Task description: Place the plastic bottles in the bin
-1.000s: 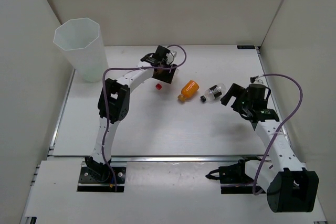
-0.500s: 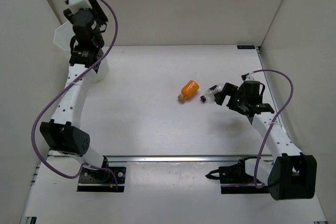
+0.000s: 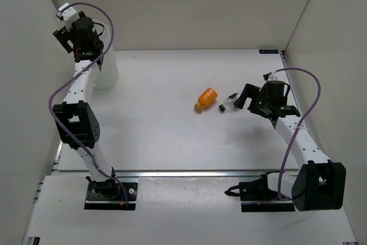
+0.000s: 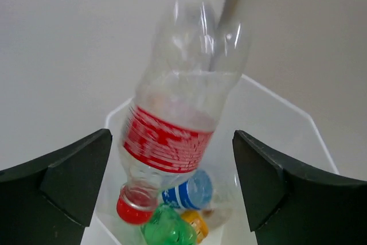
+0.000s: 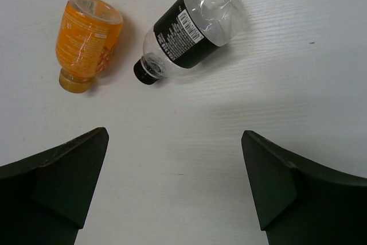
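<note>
Swung above bin [image 4: 275, 113] rim, left jaws gape, red-labelled bottle [image 4: 172, 136] loose; right jaws wide.

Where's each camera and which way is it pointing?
Top external: above, behind the bases, looking down at the table; left arm, right arm show.
Left wrist: above the bin, looking in past the red-labelled bottle; open jaws.
Right wrist: looking down at orange bottle and black-labelled bottle; open jaws.
Top and right wrist share both.
</note>
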Robot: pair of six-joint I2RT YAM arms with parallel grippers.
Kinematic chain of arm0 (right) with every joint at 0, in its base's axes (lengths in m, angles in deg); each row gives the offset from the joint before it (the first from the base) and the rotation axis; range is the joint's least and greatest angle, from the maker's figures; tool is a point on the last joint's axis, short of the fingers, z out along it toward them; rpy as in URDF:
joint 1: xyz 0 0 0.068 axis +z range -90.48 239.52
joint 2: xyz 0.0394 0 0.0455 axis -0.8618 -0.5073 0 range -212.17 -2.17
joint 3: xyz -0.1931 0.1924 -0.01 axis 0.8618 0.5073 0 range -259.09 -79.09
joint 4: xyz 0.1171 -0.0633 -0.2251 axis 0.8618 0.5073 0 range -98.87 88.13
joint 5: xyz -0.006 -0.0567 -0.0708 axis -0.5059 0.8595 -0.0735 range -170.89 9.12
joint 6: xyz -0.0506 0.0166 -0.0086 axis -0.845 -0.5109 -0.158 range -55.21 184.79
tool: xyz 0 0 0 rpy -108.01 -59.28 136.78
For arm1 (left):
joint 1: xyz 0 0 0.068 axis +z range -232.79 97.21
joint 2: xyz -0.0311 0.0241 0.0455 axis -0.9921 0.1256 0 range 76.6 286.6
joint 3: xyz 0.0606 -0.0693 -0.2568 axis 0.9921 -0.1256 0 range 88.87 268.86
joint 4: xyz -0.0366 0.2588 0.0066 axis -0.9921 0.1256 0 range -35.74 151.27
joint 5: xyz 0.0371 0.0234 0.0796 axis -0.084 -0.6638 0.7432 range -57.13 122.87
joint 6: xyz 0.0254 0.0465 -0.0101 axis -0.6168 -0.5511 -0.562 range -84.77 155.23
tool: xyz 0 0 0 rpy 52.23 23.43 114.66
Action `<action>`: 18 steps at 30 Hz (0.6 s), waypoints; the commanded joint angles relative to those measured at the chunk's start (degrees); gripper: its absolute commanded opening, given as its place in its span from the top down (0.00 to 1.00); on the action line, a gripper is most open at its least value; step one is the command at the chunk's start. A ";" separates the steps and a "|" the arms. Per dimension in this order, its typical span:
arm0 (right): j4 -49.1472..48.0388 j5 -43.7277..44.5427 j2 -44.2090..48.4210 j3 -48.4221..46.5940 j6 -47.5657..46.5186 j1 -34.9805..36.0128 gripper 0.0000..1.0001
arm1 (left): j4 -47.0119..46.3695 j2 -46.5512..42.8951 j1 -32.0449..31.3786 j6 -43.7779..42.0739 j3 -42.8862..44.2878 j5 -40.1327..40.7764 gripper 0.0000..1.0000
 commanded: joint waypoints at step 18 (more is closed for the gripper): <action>-1.27 12.02 -8.44 -5.83 7.94 5.23 0.01 | 30.41 -6.87 -31.82 -0.54 -6.03 -32.61 0.01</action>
